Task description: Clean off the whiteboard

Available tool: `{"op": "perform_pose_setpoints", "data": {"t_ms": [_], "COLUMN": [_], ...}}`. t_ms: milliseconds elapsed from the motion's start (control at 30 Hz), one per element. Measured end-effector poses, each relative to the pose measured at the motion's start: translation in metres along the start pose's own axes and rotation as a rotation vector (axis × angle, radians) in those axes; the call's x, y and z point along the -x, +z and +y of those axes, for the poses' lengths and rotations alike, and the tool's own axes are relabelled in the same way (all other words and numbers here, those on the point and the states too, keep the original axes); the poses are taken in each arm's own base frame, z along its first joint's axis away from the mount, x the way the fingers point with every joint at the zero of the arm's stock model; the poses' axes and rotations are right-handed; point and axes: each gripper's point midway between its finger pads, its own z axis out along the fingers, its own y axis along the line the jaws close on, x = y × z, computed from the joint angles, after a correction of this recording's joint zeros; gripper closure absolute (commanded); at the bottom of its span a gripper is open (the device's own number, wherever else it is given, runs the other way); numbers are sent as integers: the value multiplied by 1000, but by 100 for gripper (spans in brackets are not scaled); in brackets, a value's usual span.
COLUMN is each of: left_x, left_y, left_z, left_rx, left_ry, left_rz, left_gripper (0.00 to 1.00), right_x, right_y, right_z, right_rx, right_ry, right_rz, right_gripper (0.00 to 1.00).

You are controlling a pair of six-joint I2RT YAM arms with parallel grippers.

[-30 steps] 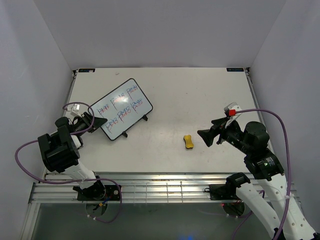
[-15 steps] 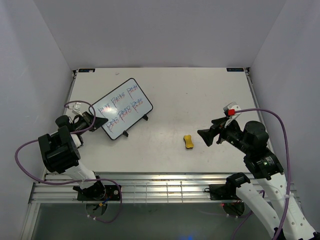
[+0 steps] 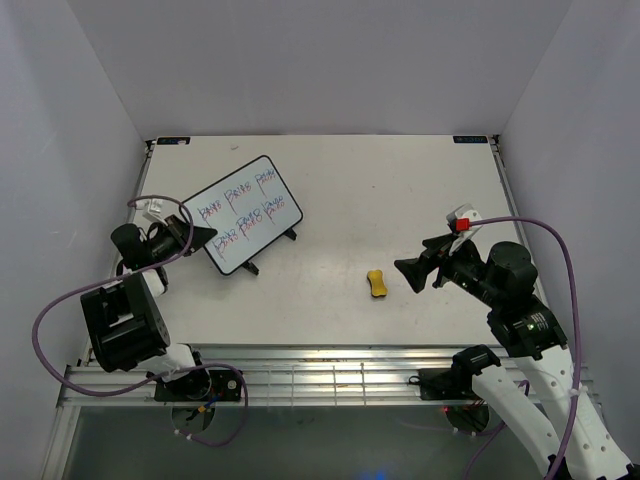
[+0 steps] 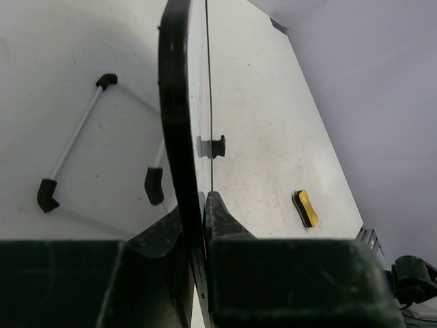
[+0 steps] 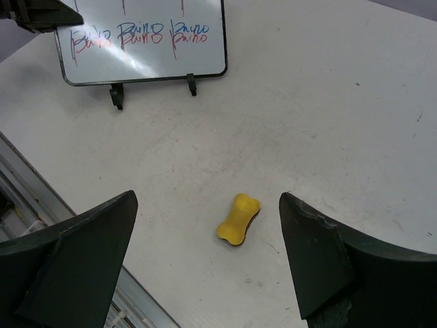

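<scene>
The left end effector (image 3: 206, 237) has closed onto the left edge of the glossy white, black-framed whiteboard (image 3: 250, 213), at the far left of the white surface (image 3: 400, 190). The right end effector (image 3: 412, 272) stays wide open and empty over that surface's right side.

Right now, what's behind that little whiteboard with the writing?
A thin wire stand with black feet sits behind the whiteboard, resting on the table. The left gripper, clamped on the board's edge, hides the lower back.

Even, bright light leaves only faint shadows. Ahead of the right claw (image 5: 205, 201), glare streaks the whiteboard (image 5: 147, 58); the claw itself looks slightly soft.
</scene>
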Motion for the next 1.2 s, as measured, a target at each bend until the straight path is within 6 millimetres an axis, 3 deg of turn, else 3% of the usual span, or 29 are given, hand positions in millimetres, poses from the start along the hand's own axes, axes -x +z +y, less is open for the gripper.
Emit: {"op": "perform_pose_setpoints", "data": {"t_ms": [333,500,600,700,767,800,833,1033,1133,1200], "left_x": [35,47,47,37,22,14,7,-32,-48,-58], "left_y": [9,18,25,24,17,11,5,-37,-56,-65], "left_z": [-48,-99,-139,-175,-188,-191,-191,-180,-183,-186], "left_rx": [-59,-143,-198,-223,-208,-191,-165,34,78,90], "left_ry": [111,158,159,154,132,115,99,39,23,0], "left_rz": [-85,-101,-68,-23,15,35,54,107,122,147], "left_gripper": [100,100,100,100,100,100,100,100,100,100], "right_x": [-5,-14,-29,-49,-61,-67,-74,-138,-163,-168], "right_y": [10,24,36,44,46,47,50,72,80,88], "right_z": [1,-26,-36,-42,-48,-51,-54,-66,-61,-51], "right_rx": [19,-133,-182,-215,-249,-267,-282,-343,-364,-352], "right_ry": [42,168,237,284,304,315,323,355,336,302], "right_rz": [28,67,126,185,222,243,268,518,643,689], "right_gripper": [10,10,10,10,9,2,0,19,22,24]}}
